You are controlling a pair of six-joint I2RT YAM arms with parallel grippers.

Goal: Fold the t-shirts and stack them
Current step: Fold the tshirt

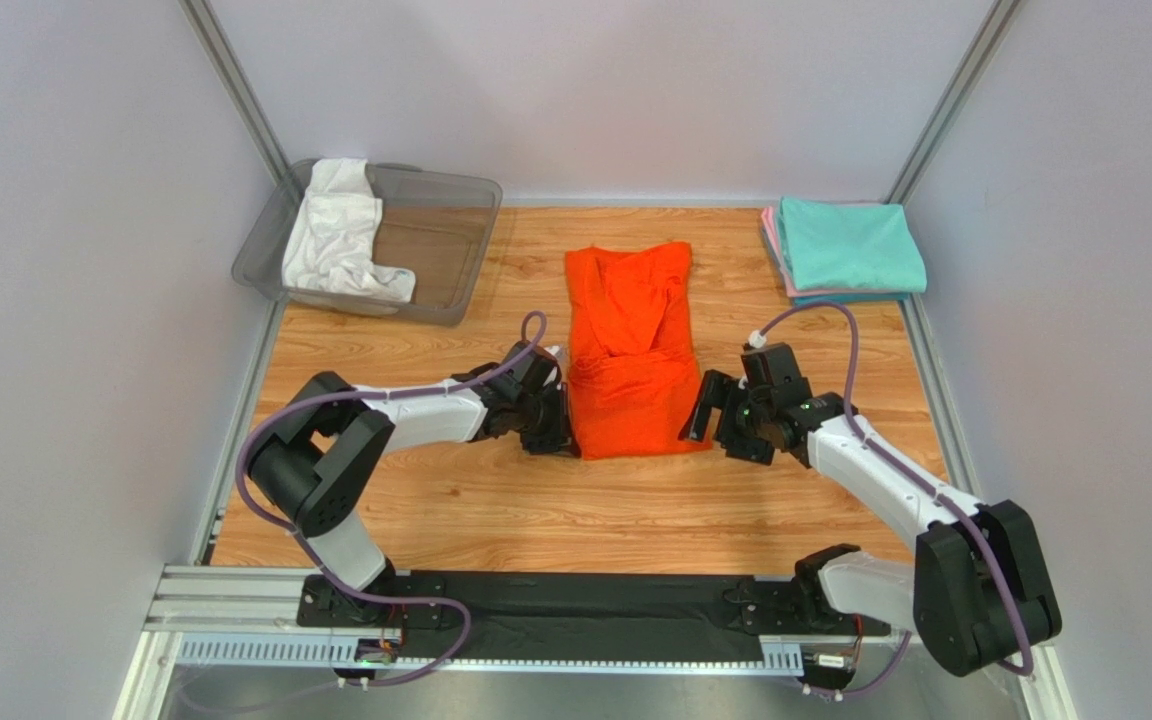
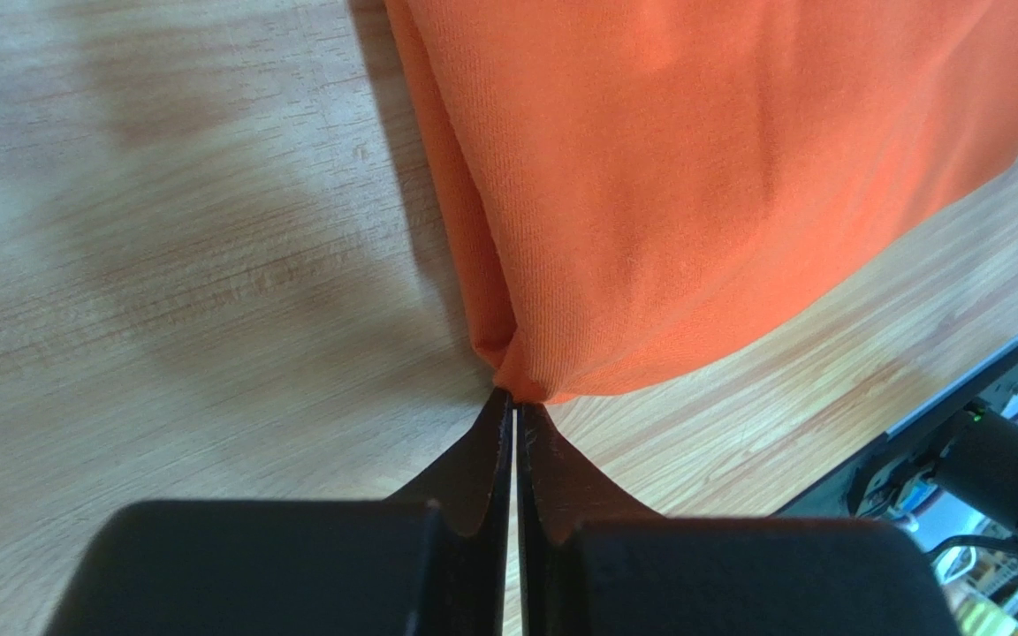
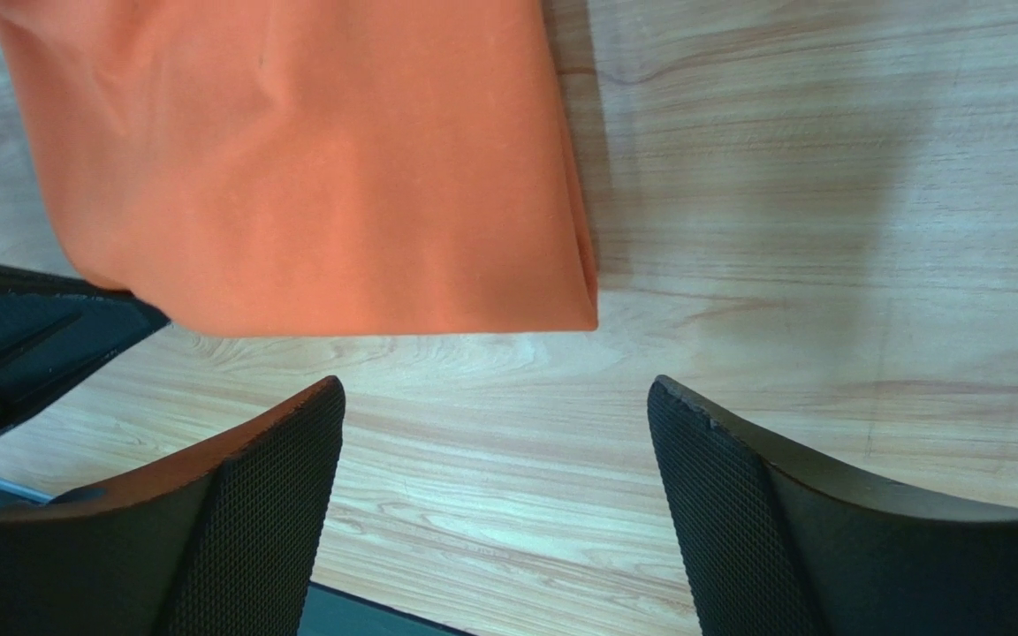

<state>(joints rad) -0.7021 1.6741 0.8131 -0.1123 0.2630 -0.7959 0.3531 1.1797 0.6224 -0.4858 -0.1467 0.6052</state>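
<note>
The bright orange t-shirt (image 1: 627, 353) lies partly folded in a long strip on the wooden table's middle. My left gripper (image 1: 560, 435) is at its near left corner. In the left wrist view the jaws (image 2: 516, 404) are shut, pinching the bunched corner of the orange cloth (image 2: 714, 172). My right gripper (image 1: 714, 420) is open and empty just off the near right corner; in the right wrist view (image 3: 495, 398) the shirt (image 3: 315, 159) lies ahead of it. The white t-shirt (image 1: 334, 233) lies crumpled in the bin. The folded teal t-shirt (image 1: 845, 243) lies on the pink one (image 1: 770, 240) at the back right.
The clear grey plastic bin (image 1: 455, 248) stands at the back left. White walls close in both sides and the back. The black rail with the arm bases (image 1: 582, 608) runs along the near edge.
</note>
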